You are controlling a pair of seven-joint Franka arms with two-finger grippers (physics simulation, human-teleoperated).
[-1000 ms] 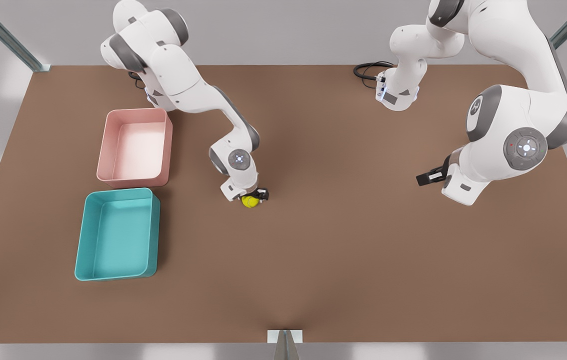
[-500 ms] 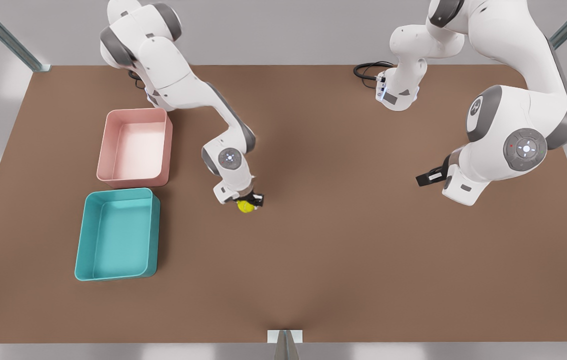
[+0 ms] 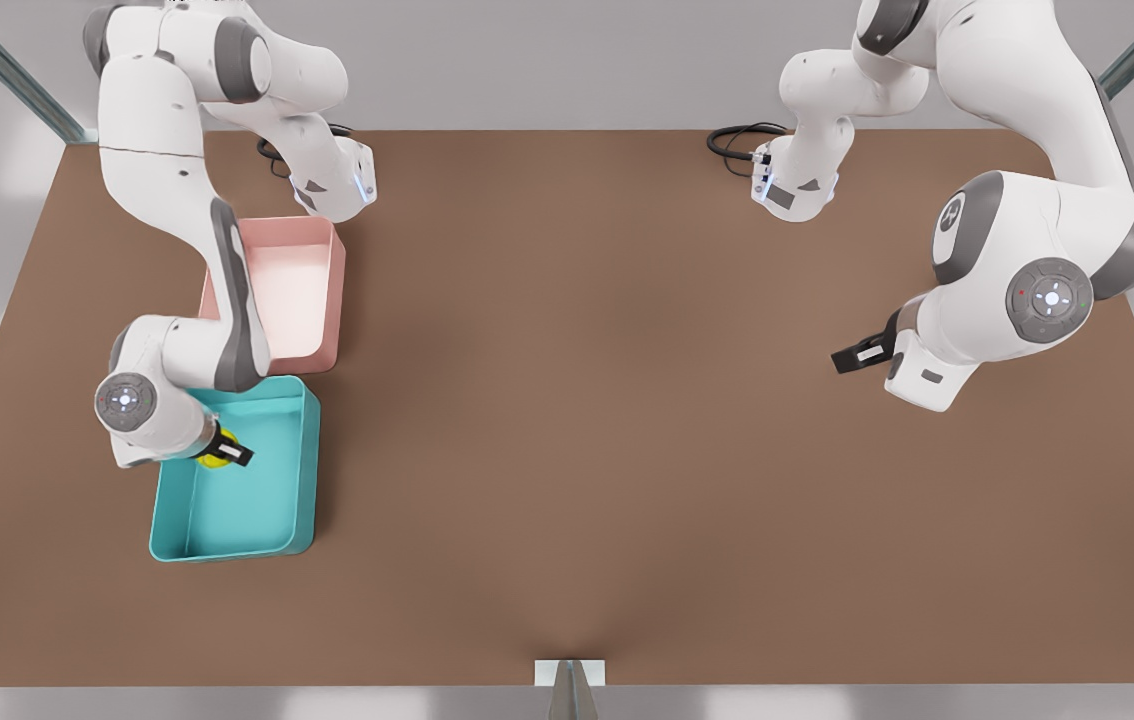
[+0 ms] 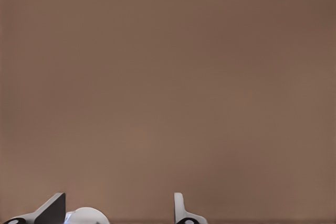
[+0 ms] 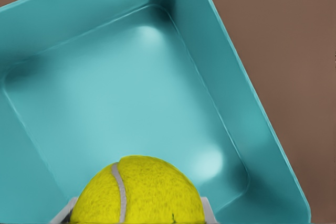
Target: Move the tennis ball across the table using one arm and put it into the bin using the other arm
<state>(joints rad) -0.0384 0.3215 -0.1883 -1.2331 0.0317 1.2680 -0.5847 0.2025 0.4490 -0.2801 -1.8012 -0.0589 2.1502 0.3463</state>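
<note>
Right gripper (image 3: 225,452): clamped on the tennis ball (image 3: 215,460), one finger on either side, hanging inside the outline of the bin (image 3: 310,470). In the right wrist view, ball (image 5: 137,190) seen pinched between the finger pads, with the teal floor and rounded corners of the bin (image 5: 273,145) spread out directly beneath it.

Position of the ball relative to the bin: over the interior, in the half nearer the pink tray (image 3: 337,290), well inside all four walls. Apart from the bin floor, by the look of it, though how high above cannot be told.

Relation that matters for the coming move: straight down. No wall between ball and floor, no sideways shift needed. Likely next step, as a judgement: lower a little or simply spread the fingers and let the ball drop. Round and bouncy, so worth releasing low; low walls could let a lively bounce carry it back onto the surface (image 3: 577,450).

Left gripper (image 3: 847,358): waiting far from the bin, across the surface on the side away from both trays, well out of reach of the ball. Fingers spread apart and holding nothing in the left wrist view (image 4: 118,196), with bare brown top below. Nearer arm by a wide margin: the right one, already in place above the bin.
</note>
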